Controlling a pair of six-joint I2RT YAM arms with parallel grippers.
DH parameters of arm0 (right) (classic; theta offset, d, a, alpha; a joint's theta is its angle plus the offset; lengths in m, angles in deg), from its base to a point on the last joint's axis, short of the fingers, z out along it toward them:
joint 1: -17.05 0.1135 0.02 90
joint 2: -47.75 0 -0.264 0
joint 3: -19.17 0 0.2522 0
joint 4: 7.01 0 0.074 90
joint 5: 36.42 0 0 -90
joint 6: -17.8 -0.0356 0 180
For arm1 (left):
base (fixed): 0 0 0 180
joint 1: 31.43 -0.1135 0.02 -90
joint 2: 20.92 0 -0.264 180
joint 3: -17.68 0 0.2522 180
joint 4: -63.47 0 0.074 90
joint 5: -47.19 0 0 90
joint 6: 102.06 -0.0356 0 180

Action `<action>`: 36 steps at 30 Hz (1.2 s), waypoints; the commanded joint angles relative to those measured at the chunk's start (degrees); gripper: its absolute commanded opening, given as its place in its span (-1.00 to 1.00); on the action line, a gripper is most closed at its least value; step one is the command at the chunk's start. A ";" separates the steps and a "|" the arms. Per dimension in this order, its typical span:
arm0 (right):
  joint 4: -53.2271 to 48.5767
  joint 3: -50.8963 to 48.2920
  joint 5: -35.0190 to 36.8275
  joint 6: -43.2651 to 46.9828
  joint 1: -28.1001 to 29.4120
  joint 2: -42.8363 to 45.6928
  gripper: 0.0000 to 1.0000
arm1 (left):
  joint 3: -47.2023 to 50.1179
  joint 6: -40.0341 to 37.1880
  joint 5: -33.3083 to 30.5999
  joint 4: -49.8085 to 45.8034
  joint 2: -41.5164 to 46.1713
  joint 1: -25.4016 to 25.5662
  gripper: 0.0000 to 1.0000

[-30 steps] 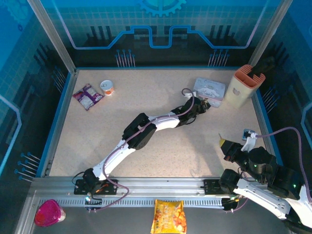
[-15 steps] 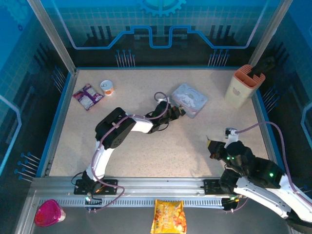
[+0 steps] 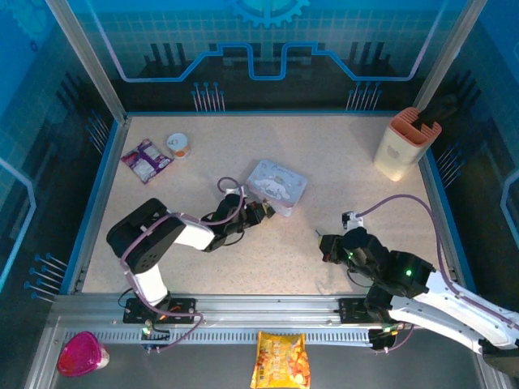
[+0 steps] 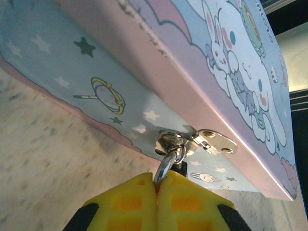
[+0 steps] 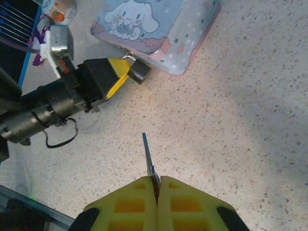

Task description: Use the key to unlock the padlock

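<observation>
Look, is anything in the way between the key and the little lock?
Nothing visible is. Only bare table lies between the key, pinched in the right gripper, and the padlock, which the left gripper holds at the tin box.

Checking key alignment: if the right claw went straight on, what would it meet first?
Probably the padlock hanging on the tin box, with bare table before it; depth is unclear.

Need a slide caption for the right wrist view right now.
Right gripper pinches the key, blade aimed at the padlock held by the left gripper on the tin box.
</observation>
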 commanded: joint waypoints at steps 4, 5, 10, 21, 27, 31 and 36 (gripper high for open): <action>2.10 -2.60 0.03 -4.02 1.45 1.23 -1.00 | 0.91 -2.66 -0.69 -11.62 3.09 8.20 -1.00; 1.95 -2.60 0.19 -4.17 1.53 1.58 -1.00 | 0.63 -2.80 -0.68 -11.89 2.88 9.02 -1.00; -0.67 -2.01 2.07 -4.83 2.75 3.86 -1.00 | -2.73 -6.66 -1.40 -18.68 3.39 11.94 -0.95; -0.29 -3.02 2.97 -5.89 3.98 4.95 -1.00 | -2.40 -9.61 -1.61 -20.75 4.53 12.89 -0.46; -0.28 -2.86 3.15 -5.79 4.37 4.67 -1.00 | -1.77 -8.97 -3.76 -20.33 6.11 13.87 -0.06; 0.13 -3.11 3.28 -5.88 4.57 4.84 -1.00 | -0.22 -7.38 -6.53 -20.20 9.36 15.32 0.07; 1.12 -3.23 2.99 -5.63 4.76 4.47 -1.00 | 0.83 -5.80 -9.34 -21.34 12.62 16.39 0.12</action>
